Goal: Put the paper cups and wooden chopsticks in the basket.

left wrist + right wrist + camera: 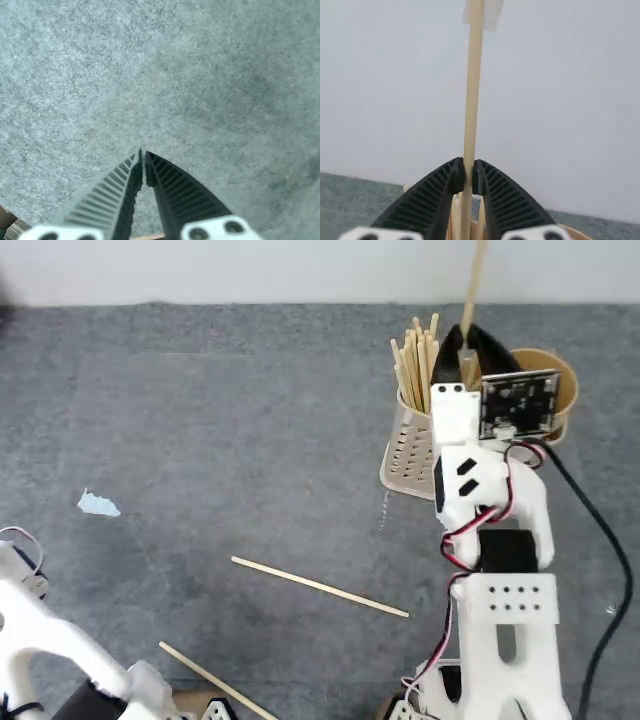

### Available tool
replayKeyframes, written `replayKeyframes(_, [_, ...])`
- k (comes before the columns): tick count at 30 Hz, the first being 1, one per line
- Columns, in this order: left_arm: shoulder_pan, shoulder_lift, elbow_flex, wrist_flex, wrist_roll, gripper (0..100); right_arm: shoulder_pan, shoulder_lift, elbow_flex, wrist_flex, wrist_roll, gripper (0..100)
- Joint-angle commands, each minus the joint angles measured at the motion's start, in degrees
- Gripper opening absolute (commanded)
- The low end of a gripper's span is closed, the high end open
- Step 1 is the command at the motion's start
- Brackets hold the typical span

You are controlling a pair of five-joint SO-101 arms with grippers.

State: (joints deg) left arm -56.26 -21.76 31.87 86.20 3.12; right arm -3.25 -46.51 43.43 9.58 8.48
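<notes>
Left gripper [144, 162] pinched shut, empty, far from basket [408, 455]. Right gripper [468, 175] clamps one chopstick [472, 100] upright above it. Cup [560, 375] seems in; I count two sticks [320, 587] remaining outside.

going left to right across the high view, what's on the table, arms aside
blue scrap → chopstick at the near edge → chopstick mid-table → basket → paper cup
</notes>
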Motion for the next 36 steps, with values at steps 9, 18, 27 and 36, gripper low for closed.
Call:
replayKeyframes(9, [0.26, 0.09, -0.48, -0.79, -0.44, 1, 0.40, 4.79, -0.26, -1.54, 0.44, 18.9])
replayKeyframes(18, [0.26, 0.09, -0.48, -0.79, -0.44, 1, -6.64, -2.95, -9.14, 25.71, -5.54, 23.0])
replayKeyframes(27, [0.18, 0.09, -0.48, -0.79, -0.44, 1, -24.31, -3.74, -10.81, 53.32, -7.82, 23.0])
replayKeyframes(36, [0.26, 0.09, -0.40, -0.79, -0.44, 1, -41.01, -2.24, 0.79, 56.31, -8.09, 23.0])
